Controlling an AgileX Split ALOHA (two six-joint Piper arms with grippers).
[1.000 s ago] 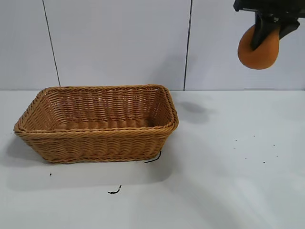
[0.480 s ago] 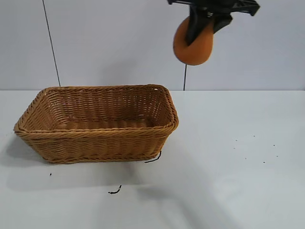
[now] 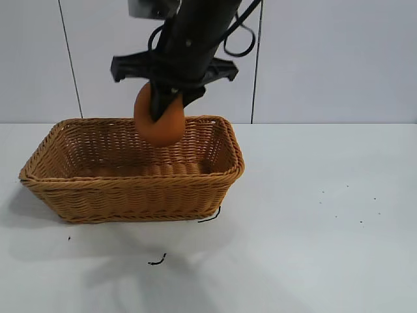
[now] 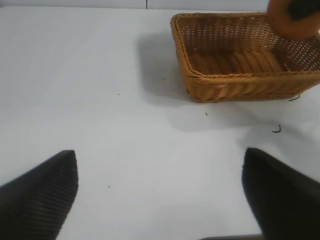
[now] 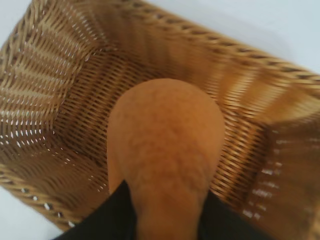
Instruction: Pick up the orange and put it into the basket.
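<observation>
The tan wicker basket [image 3: 130, 189] stands on the white table at the left. My right gripper [image 3: 159, 107] is shut on the orange [image 3: 166, 127] and holds it in the air just above the basket's middle, level with the far rim. In the right wrist view the orange [image 5: 165, 150] sits between my black fingers [image 5: 110, 212] over the basket's inside [image 5: 60, 115]. My left gripper [image 4: 160, 172] is open and empty over bare table, well away from the basket [image 4: 220, 80]; the orange [image 4: 292, 25] shows at that view's edge.
Two small black scraps lie on the table in front of the basket, one [image 3: 209, 216] by its right corner and one [image 3: 157, 261] nearer the front. The white table [image 3: 326, 228] stretches to the right of the basket.
My right gripper has carried the orange leftward and down, from the upper right to just above the basket. The basket has not moved.
</observation>
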